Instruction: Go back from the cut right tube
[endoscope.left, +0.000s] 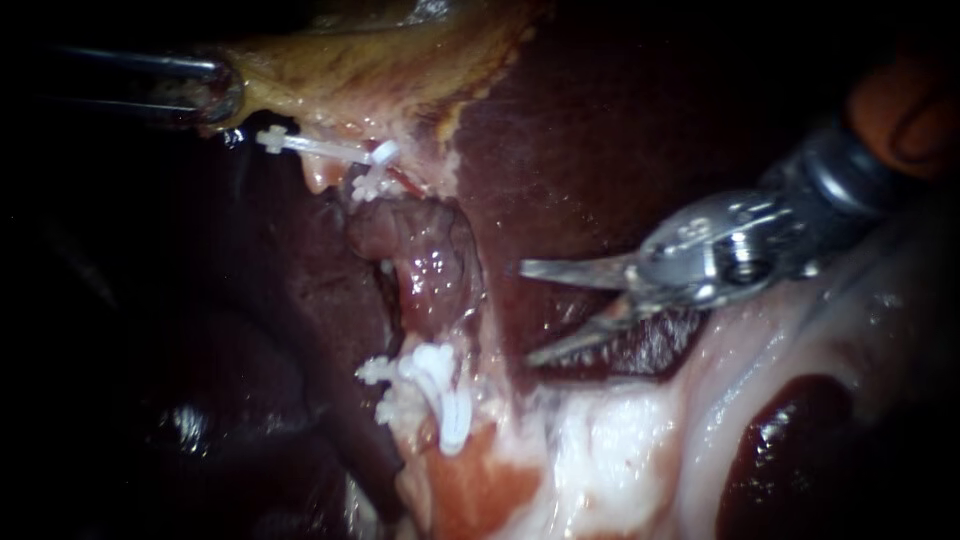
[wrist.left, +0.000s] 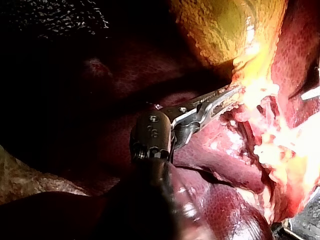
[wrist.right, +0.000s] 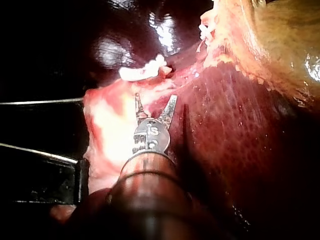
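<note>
Right instrument clear of the clipped tube, pincer apart.

Nearest, pale fatty tissue (endoscope.left: 610, 440) lies low in the scene, and just left of it a cluster of white lower clips (endoscope.left: 432, 388) sits on the near end of the tube. A little farther, the right instrument (endoscope.left: 526, 313) hangs over the dark liver (endoscope.left: 570, 140), its pincer spread wide on nothing, tips pointing left and standing apart from the tube. Left of those tips is the pink tube stump (endoscope.left: 425, 265), between the two clip groups. Beyond it, the upper clips (endoscope.left: 372, 160) sit at the gallbladder's edge. Farthest, the left instrument (endoscope.left: 220, 95) has its pincer clamped on the yellowish gallbladder (endoscope.left: 380, 60) at far left.
</note>
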